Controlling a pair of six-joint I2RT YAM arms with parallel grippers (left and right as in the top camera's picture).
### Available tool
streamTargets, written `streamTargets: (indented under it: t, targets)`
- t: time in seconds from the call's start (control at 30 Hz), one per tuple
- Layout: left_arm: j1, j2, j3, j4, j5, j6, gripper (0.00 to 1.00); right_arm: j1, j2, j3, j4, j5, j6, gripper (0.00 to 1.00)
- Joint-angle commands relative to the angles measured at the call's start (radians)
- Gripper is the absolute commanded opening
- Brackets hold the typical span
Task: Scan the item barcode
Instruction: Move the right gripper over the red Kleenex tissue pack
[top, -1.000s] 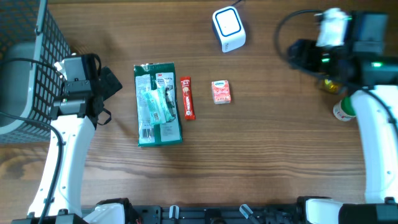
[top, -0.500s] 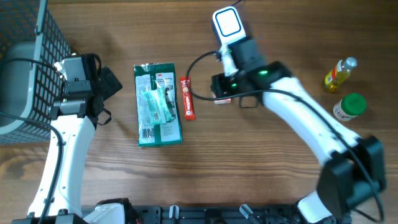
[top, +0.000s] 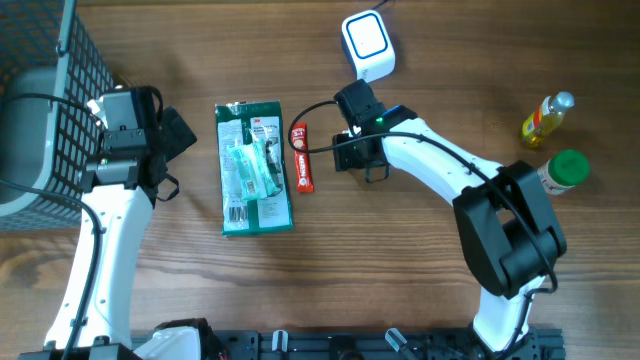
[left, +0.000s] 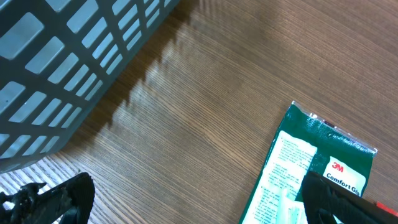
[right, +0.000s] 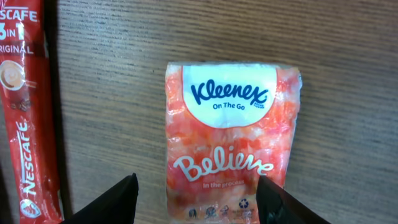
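Right gripper (right: 196, 205) has swung in; tissue pack (right: 230, 143) lies between its parted jaws. Likely the pick-up step: lower, then close. Left gripper (left: 196, 202) gapes idle.

A grey basket (top: 85, 55) sits far left; a yellow bottle (top: 545, 118) and green-capped jar (top: 562, 170) sit far right.

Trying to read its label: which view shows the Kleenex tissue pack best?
Right wrist view: the Kleenex tissue pack lies face up, print legible, framed by the open right gripper. Overhead, that gripper covers it. The left wrist view misses it.
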Motion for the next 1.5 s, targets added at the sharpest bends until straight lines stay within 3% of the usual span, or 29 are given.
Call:
streamTargets:
  t: [0.0, 0.13, 0.4, 0.6, 0.7, 0.93, 1.03, 1.2, 1.47]
  targets:
    - [0.006, -0.005, 0.008, 0.0, -0.013, 0.012, 1.0, -0.001, -0.009, -0.002, -0.027, -0.103, 0.0, 0.62]
    - [0.006, -0.005, 0.008, 0.0, -0.013, 0.012, 1.0, -0.001, -0.038, -0.002, -0.029, -0.286, -0.086, 0.62]
    - [0.006, -0.005, 0.008, 0.0, -0.013, 0.012, 1.0, 0.013, -0.146, -0.001, -0.034, -0.291, -0.085, 0.61]
    - [0.006, -0.005, 0.008, 0.0, -0.013, 0.012, 1.0, 0.013, -0.262, -0.002, 0.036, 0.002, -0.082, 0.61]
    - [0.006, -0.005, 0.008, 0.0, -0.013, 0.012, 1.0, 0.008, -0.248, -0.004, 0.04, 0.15, -0.082, 0.64]
    - [0.006, -0.005, 0.008, 0.0, -0.013, 0.012, 1.0, -0.04, -0.132, -0.005, 0.062, 0.159, -0.027, 0.71]
    - [0.006, -0.005, 0.008, 0.0, -0.013, 0.012, 1.0, -0.06, -0.082, -0.005, 0.093, 0.11, -0.006, 0.78]
    - [0.006, -0.005, 0.008, 0.0, -0.013, 0.012, 1.0, -0.076, -0.045, -0.005, 0.102, -0.023, -0.007, 0.79]
    - [0.006, -0.005, 0.008, 0.0, -0.013, 0.012, 1.0, -0.074, -0.004, -0.005, 0.099, -0.077, -0.007, 0.81]
